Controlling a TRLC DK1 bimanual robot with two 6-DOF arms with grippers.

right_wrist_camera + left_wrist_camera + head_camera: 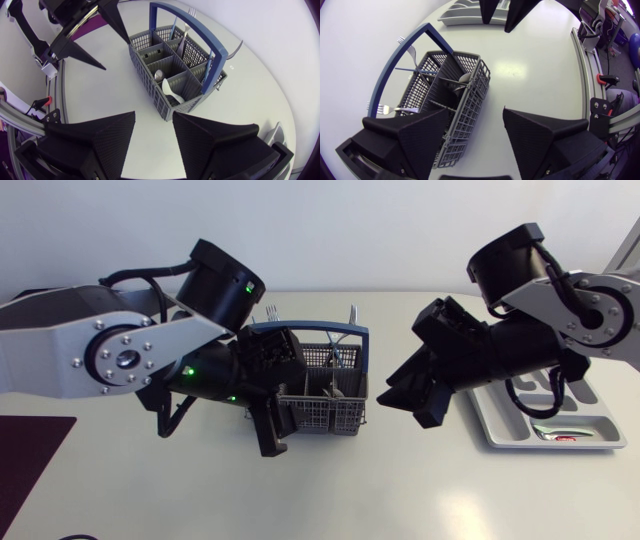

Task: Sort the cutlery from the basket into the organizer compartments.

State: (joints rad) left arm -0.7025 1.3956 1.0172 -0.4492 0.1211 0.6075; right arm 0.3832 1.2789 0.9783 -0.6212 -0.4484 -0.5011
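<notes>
A grey mesh cutlery basket (325, 395) with a blue handle stands mid-table, holding forks and spoons. My left gripper (278, 392) is open at its left end: one finger (415, 135) hangs over the basket's (465, 95) end, the other (545, 135) over bare table. A fork (395, 108) sticks out near the handle. My right gripper (408, 398) hovers open just right of the basket, nothing between its fingers. From the right gripper (154, 125), the basket (170, 65) lies ahead, with a spoon (167, 90) in a near cell. The white organizer (500, 420) lies at the right.
One piece of cutlery (560, 432) lies in the organizer's front compartment. A dark purple mat (30, 455) sits at the table's left front corner. Open tabletop lies in front of the basket and between the basket and the organizer.
</notes>
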